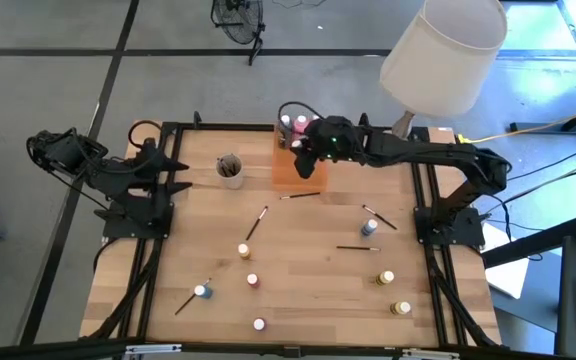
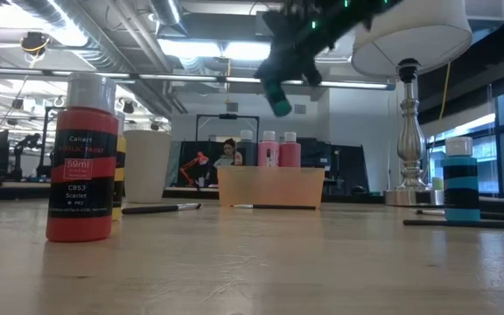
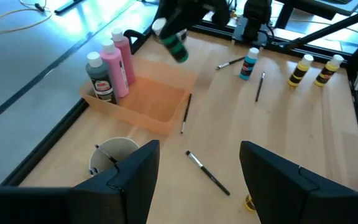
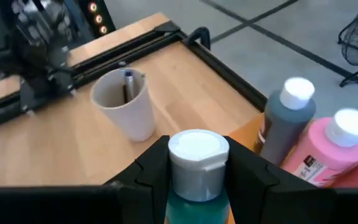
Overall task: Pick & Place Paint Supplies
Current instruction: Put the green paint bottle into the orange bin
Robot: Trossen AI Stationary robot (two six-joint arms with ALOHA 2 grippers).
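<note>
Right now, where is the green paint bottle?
The green paint bottle is up in the air, held by the right gripper above the orange tray, near the pink bottles at the table's far edge.

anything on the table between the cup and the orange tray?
No. Bare wood between the cup and the orange tray in the high view; left wrist view agrees.

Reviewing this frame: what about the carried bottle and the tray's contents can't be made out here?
- Green bottle: label out of frame in the right wrist view, blurred in the low view; right gripper covers its sides.
- Orange tray: the right arm hides part of its interior from above.
- Brush in the cup: its tip is sunk out of sight.
</note>
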